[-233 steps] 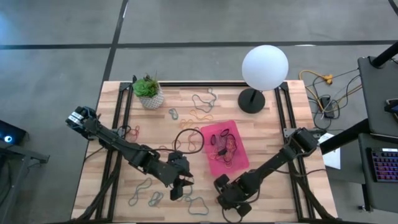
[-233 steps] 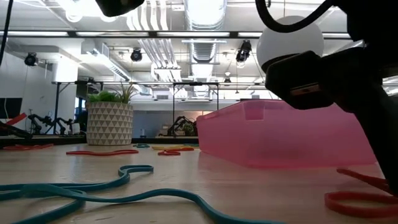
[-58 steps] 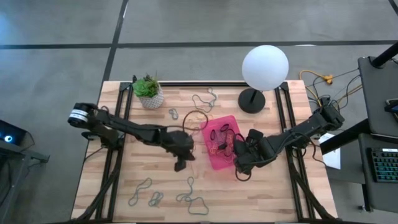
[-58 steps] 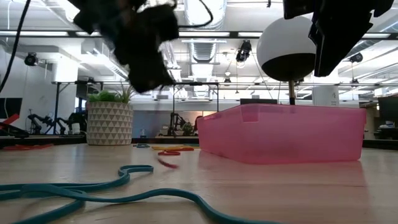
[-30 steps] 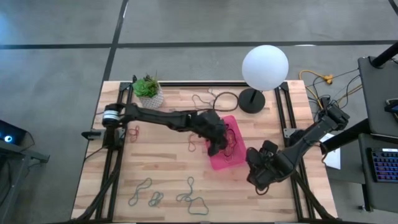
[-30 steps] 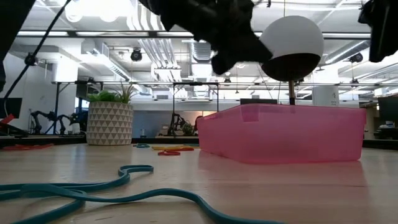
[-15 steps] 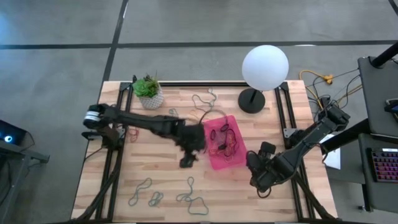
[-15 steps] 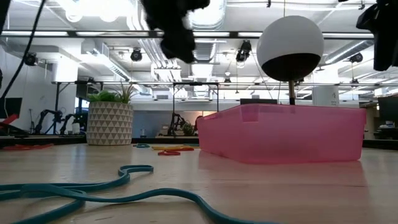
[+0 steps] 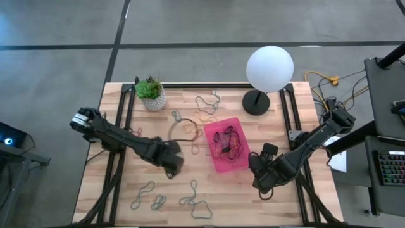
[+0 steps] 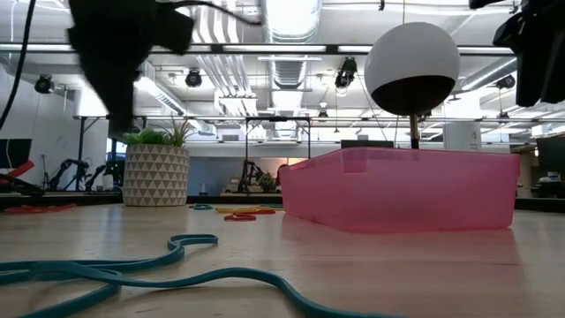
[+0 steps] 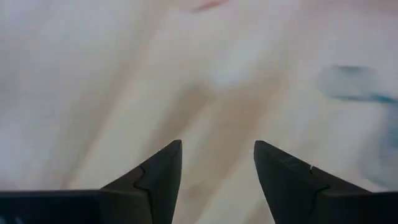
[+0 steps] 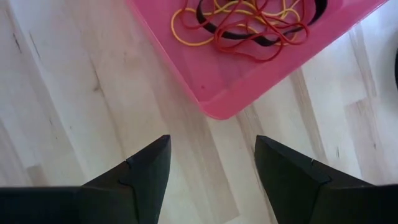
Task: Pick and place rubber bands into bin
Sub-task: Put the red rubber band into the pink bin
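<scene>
The pink bin (image 9: pixel 228 163) stands right of the table's middle and holds several red, orange and black rubber bands (image 12: pixel 249 25). More rubber bands lie loose on the wood: teal and grey ones near the front edge (image 9: pixel 196 202), tan ones at the far side (image 9: pixel 205 102), red ones at the left (image 9: pixel 134 133). My left gripper (image 11: pixel 217 146) hangs open over bare wood, left of the bin (image 9: pixel 172 166), with nothing between its fingers. My right gripper (image 12: pixel 212 140) hangs open just off the bin's near right corner (image 9: pixel 261 183), also with nothing in it.
A white pot with a green plant (image 9: pixel 150 95) stands at the far left, and a white globe lamp (image 9: pixel 269 69) on a black base at the far right. Black metal rails run along the table's left and right sides. Open wood lies between the bin and the front bands.
My left gripper has swung from above the bin toward the table's left and near side, and now points down at the wood. My right gripper has moved to beside the bin's near right corner.
</scene>
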